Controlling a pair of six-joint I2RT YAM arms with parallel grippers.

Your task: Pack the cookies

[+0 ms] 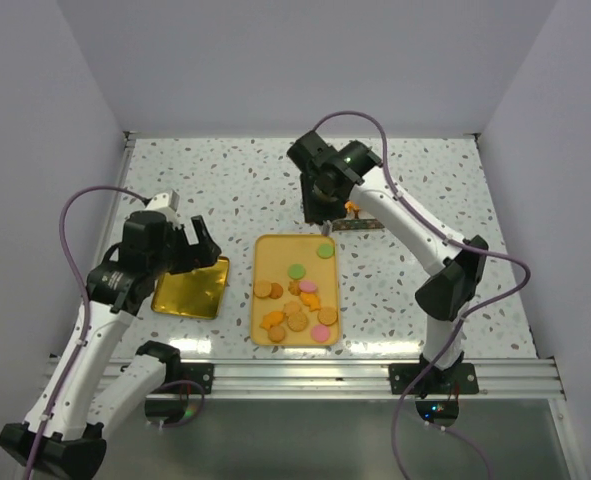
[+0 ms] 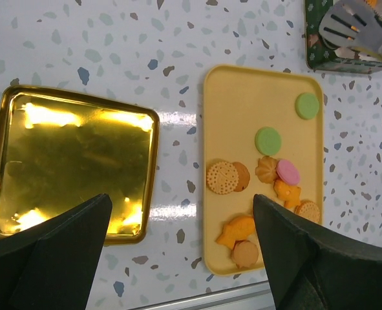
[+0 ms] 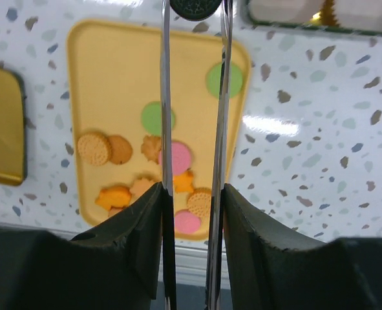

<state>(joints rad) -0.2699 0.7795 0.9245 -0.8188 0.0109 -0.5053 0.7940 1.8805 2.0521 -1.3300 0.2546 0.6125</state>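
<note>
The left arm rises from its base at the near left with the elbow bent and the wrist tipped downward, so the left gripper (image 1: 199,245) hangs above the right side of the gold tray (image 2: 68,161); its black fingers (image 2: 55,252) stand wide apart with nothing between them. The gold tray is square and mirror-bright and lies flat on the speckled table (image 1: 235,180), just left of the yellow tray (image 2: 242,103) without touching it. The cookies (image 2: 222,177) lie loose on the yellow tray, most of them crowded in its near half: a tan waffled round overlapping a brown one, an orange fish shape (image 2: 236,231), a pink round (image 2: 287,172) and several orange and tan pieces; two green rounds (image 2: 267,140) lie apart from them toward the far right corner. The right arm climbs from its base at the near right, folds at the elbow and reaches back leftward, its wrist pointing down over the far end of the yellow tray. The right gripper (image 3: 192,190) is clamped on a pair of steel tongs (image 3: 165,97), whose two arms are squeezed nearly parallel between the fingers; a dark, round, ridged piece (image 3: 192,6), seemingly a black cookie, shows between the tong tips, cut off by the frame's top edge. A dark green box (image 2: 342,59) stands just beyond the yellow tray's far right corner, with white paper cups (image 3: 278,10) inside; the print on its side is too blurred to read.
</note>
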